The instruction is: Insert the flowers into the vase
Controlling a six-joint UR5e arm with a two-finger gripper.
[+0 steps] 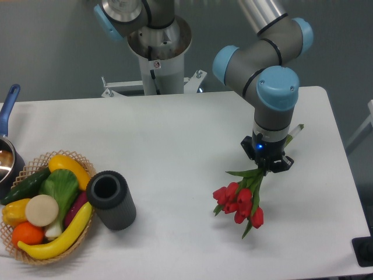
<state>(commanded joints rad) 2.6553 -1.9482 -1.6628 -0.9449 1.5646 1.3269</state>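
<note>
The flowers (pixel 240 203) are a bunch of red tulips with green stems, at the right of the white table (pixel 175 134), heads pointing toward the front. My gripper (pixel 268 165) is directly over the stem end and is shut on the stems; whether the bunch rests on the table or hangs just above it I cannot tell. The vase (pixel 111 199) is a dark ribbed cylinder standing at the front left, upright, its round opening facing up. It stands far to the left of the gripper and touches the basket.
A wicker basket (pixel 35 256) with fruit and vegetables sits at the front left corner. A blue-handled pot (pixel 8 157) stands at the left edge. The robot base (pixel 157 52) is at the back. A dark object (pixel 364 251) is off the front right corner.
</note>
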